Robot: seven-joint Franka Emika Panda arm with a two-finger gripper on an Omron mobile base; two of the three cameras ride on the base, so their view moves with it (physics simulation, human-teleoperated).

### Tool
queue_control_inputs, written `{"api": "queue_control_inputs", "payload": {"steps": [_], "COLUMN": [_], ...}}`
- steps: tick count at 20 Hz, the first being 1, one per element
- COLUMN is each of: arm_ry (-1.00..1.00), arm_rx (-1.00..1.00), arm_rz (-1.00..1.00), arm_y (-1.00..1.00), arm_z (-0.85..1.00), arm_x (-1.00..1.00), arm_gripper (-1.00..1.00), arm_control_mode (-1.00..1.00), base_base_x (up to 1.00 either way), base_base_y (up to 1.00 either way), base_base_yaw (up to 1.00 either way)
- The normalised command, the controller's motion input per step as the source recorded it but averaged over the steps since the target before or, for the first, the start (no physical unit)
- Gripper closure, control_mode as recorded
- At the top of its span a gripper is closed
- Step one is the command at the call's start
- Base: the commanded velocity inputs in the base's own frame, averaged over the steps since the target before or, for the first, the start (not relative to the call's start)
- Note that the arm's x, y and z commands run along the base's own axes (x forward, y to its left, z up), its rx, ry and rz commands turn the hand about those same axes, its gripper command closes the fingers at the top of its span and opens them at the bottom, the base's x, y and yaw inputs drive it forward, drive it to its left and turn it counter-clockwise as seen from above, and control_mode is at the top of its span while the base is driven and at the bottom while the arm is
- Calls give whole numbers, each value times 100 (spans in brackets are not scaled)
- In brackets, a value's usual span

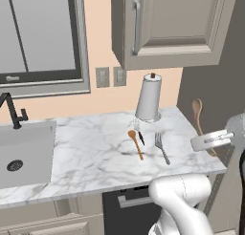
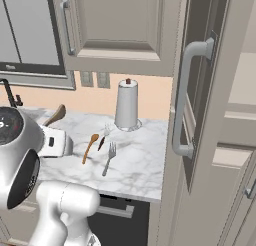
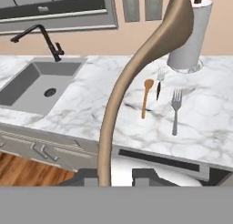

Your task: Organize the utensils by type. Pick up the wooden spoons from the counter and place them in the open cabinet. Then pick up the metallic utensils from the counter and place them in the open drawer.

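— Hand view first: what's in the gripper [image 3: 105, 175]?
— A tan wooden spoon [image 3: 136, 77], jaws narrowed around its handle, held clear of the counter [image 1: 86, 153].
— And on the counter?
— An orange-brown spoon [image 1: 136, 144], a fork [image 1: 161, 146] just beside it and a black-handled utensil [image 1: 141, 137], all near the back right corner, before a paper towel roll [image 1: 149, 98].

Glossy veined marble counter [image 1: 95, 148], matt wooden spoon [image 3: 145, 98] (orange-brown), dull metal fork [image 3: 175, 110], paper towel roll [image 1: 149, 100]
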Motion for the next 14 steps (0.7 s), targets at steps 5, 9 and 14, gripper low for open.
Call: {"api": "queue_control_inputs", "payload": {"steps": [5,9,14], "arm_ry": [0,0,0], "arm_rx": [-10,-5,-4], "arm_rz": [-11,-10,-10], "arm_y": [45,26,21], "arm_z": [-11,-14,-11], "arm_x": [3,0,0], "arm_gripper": [100,100,100], "arm_control_mode": [-100,-100,-100], "base_base_x": [0,0,0], "base_base_y": [0,0,0], "base_base_yaw": [0,0,0]}}
